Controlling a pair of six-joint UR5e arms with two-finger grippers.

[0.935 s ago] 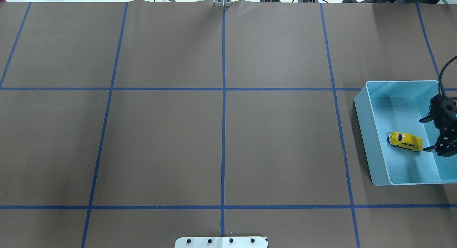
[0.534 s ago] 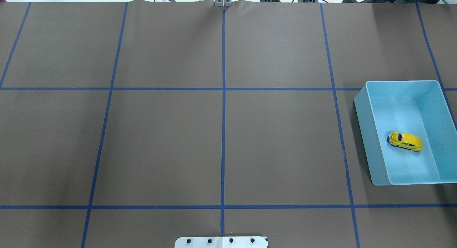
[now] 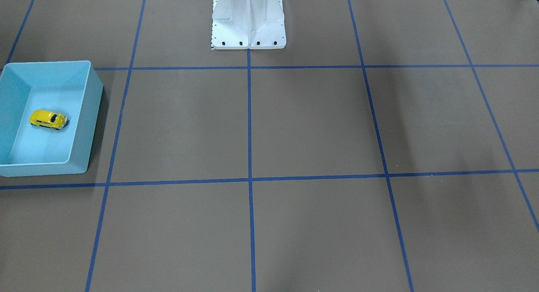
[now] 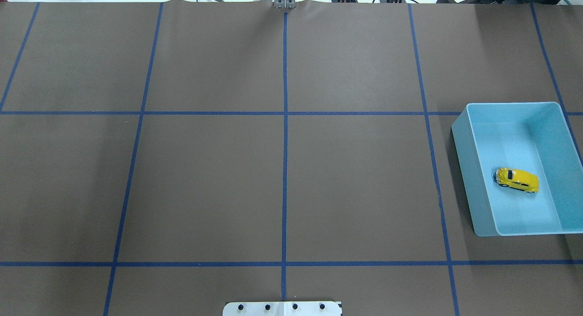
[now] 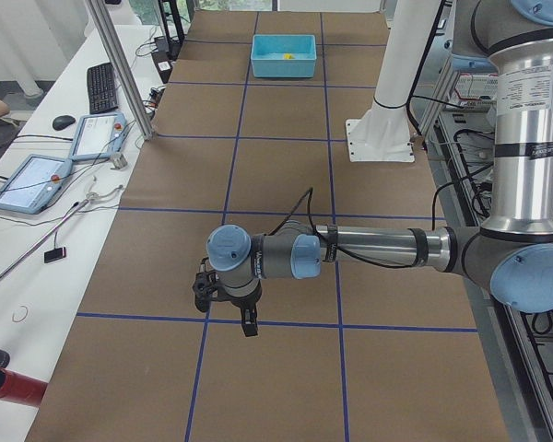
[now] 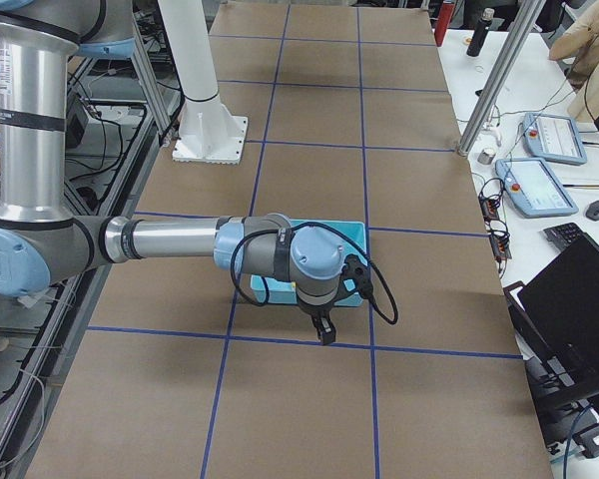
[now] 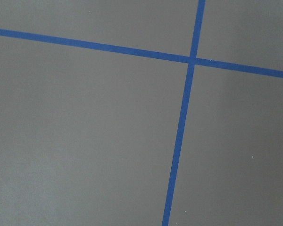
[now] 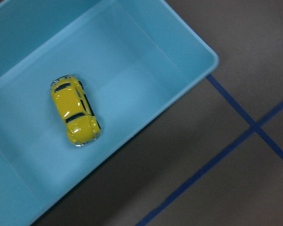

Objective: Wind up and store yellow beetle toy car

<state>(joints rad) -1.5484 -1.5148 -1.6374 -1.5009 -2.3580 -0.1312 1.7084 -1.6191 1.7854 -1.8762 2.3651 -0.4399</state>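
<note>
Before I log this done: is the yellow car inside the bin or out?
Inside: the yellow beetle toy car rests roof-up on the floor of the light-blue bin.

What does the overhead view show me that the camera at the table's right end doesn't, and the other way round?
Only the overhead view shows the yellow beetle toy car, which lies inside the light-blue bin. No arm appears in that view. Only the right-end view shows the right arm and its right gripper, which pass in front of the bin and hide the car. It also shows a laptop on the side desk. Both views show the bin and the brown table with its blue tape lines.
</note>
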